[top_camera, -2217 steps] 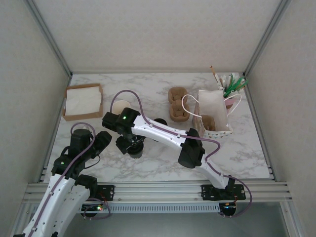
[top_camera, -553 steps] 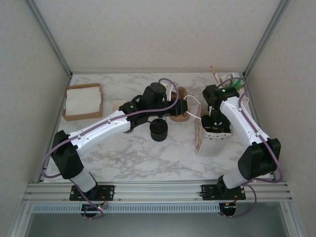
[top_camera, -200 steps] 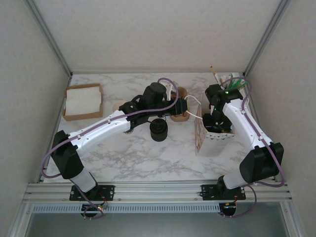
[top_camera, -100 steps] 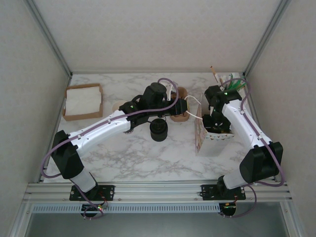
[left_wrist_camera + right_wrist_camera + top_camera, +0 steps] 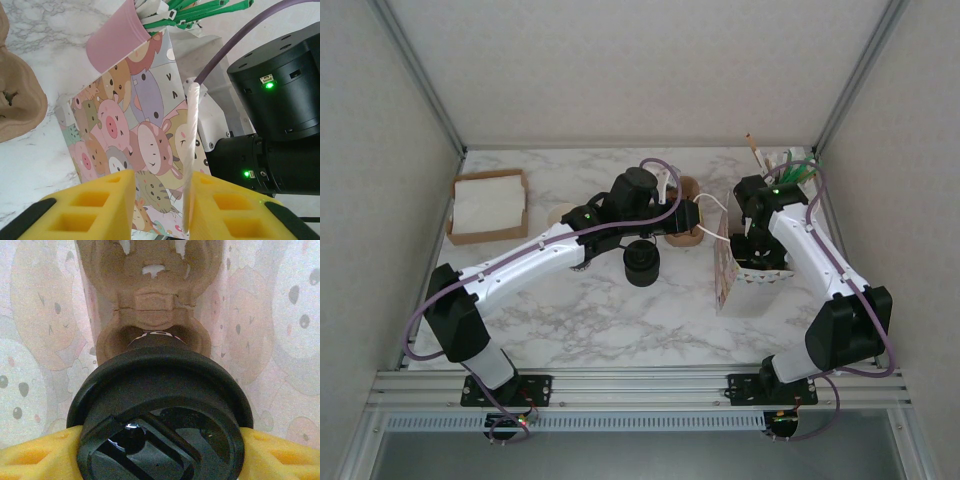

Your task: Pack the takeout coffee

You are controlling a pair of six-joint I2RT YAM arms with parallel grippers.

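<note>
task cup: the takeout coffee (image 5: 160, 405) is inside the paper bag (image 5: 728, 282) at the right of the table, over a brown pulp carrier (image 5: 150, 305).
right claw: the right gripper (image 5: 160, 442) grips the cup, a yellow finger against each side of its black lid.
left claw: the left gripper (image 5: 162, 181) stands partly open, with the bag's white rope handle (image 5: 191, 140) lying against one finger.
overhead view: shows both arms meeting at the bag, a stack of black lids (image 5: 642, 262) near the centre and a napkin box (image 5: 488, 205) at the far left.
left wrist view: shows the bag's cartoon animal print and a pink cup (image 5: 115, 40) of green sticks beyond it.
</note>
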